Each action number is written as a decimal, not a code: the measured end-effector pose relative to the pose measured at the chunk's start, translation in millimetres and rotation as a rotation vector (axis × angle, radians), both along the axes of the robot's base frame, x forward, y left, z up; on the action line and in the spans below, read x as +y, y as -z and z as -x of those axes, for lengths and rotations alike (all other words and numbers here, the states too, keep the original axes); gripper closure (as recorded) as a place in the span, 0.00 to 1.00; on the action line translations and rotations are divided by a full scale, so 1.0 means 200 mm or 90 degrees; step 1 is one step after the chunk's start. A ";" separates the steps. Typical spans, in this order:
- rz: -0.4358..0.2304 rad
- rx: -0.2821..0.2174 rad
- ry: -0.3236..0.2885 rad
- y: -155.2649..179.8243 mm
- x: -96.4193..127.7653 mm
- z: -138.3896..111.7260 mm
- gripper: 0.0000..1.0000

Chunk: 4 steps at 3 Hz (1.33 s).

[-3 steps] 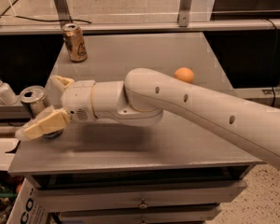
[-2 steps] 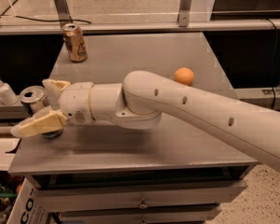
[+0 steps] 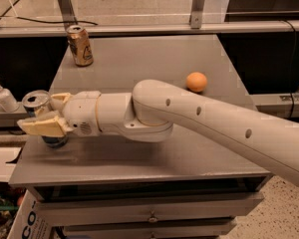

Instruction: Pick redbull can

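Filling most of the view, a grey flat-topped metal table (image 3: 139,59) carries everything, and a thick cream-white robot arm (image 3: 214,128) reaches across it from 4 o'clock toward 9 o'clock. At the arm's end the cream two-finger gripper (image 3: 39,112) sits at the table's 9 o'clock edge. Its fingers are apart, one on each side of the slim silver redbull can with a blue lower part (image 3: 36,102), which stands upright on the table. Whether the pads already press the can is unclear. This looks like the grasp step, so the next move calls for closing firmly and then lifting straight up. A shorter gold-brown can (image 3: 80,45) stands at 11 o'clock, a small orange ball (image 3: 196,81) at 2 o'clock, and a white pump bottle (image 3: 5,97) off the table past 9 o'clock.
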<state>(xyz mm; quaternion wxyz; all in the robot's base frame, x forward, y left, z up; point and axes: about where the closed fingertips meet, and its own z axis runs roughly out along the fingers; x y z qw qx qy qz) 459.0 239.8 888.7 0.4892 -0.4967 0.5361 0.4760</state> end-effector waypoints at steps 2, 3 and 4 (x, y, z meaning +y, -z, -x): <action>0.003 -0.012 0.015 -0.07 -0.04 -0.10 1.00; 0.007 -0.028 0.040 -0.16 -0.13 -0.23 1.00; -0.009 -0.031 0.064 -0.26 -0.22 -0.32 1.00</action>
